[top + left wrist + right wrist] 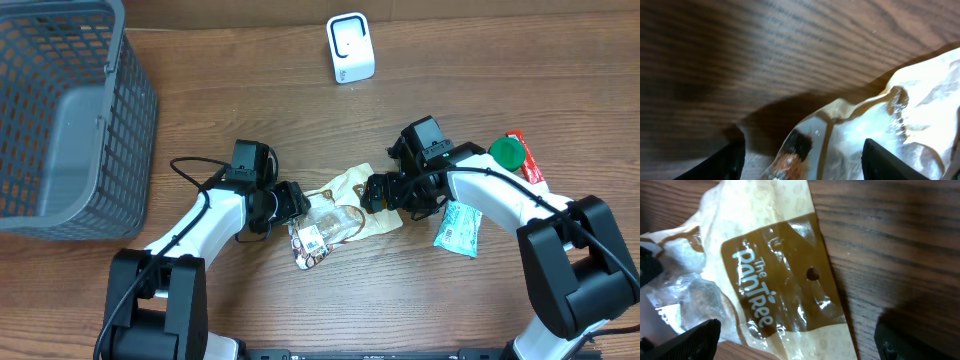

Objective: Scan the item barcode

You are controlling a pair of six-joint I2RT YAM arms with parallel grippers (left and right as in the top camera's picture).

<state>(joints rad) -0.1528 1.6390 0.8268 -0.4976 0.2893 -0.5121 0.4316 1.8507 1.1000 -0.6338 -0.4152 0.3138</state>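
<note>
Brown wooden surface [300, 90], wide, carrying everything. At the far left, a grey mesh basket [60, 110], standing upright and partly cut by the picture edge.

Two white and black arms, reaching in from the near side toward the middle: left arm [205, 225] from the near left, right arm [500, 195] from the near right.

Between them, in the middle of the surface, the snack bag [345, 212]: crumpled, pale with a brown panel, printed "The Pantree" as seen from the right wrist, lying flat. On its near-left end a small white label [312, 240], print too small to read.

Left hand [292, 203] at the left edge of the bag, spread, with dark fingertips [727, 162] standing wide apart in the wrist view and the clear wrinkled film of the bag between them, not pinched. Right hand [378, 192] at the right edge of the bag, also spread fully, its fingertips [690, 340] low at both corners of the wrist view, above the brown panel. Contact with the bag: cannot tell for either hand.

At the far middle, well apart from the bag, a white scanner [350, 47], upright. To the right of the right hand, a teal packet [459, 228], flat. Farther right, a red packet [530, 160], and touching its left side a green round lid [506, 152].
</note>
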